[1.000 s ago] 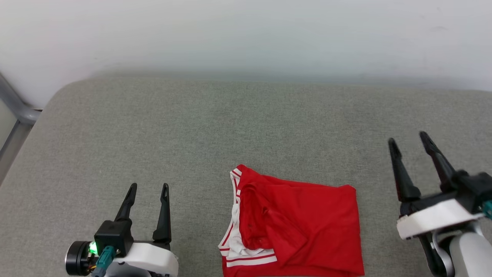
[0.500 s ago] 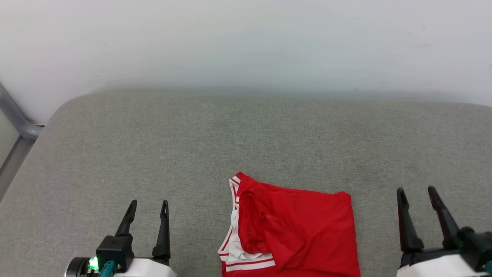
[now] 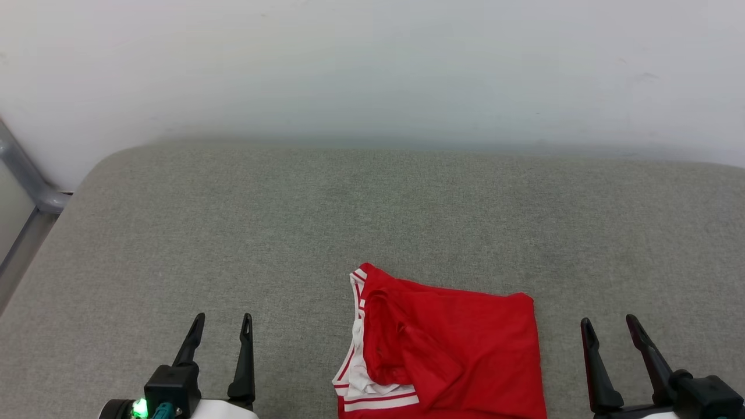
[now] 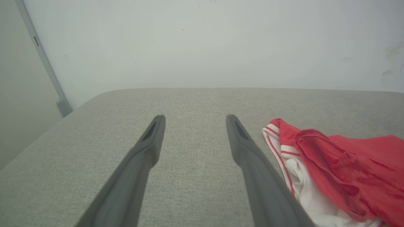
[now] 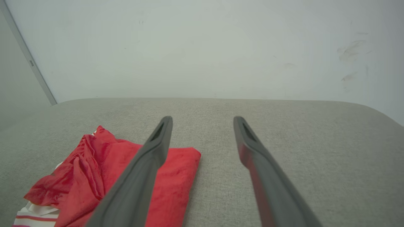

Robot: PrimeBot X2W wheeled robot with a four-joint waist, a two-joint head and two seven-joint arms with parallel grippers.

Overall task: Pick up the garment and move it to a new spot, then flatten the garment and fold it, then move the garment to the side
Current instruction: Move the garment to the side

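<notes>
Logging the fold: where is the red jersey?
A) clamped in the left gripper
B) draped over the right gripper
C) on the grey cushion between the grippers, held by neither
C: the red jersey lies on the grey cushion between the open left gripper and open right gripper.

Your folded garment [image 3: 454,349] lies on the grey bench [image 3: 349,221], left claw [image 3: 223,319] and right claw [image 3: 608,321] spread wide either side, untouching.
</notes>
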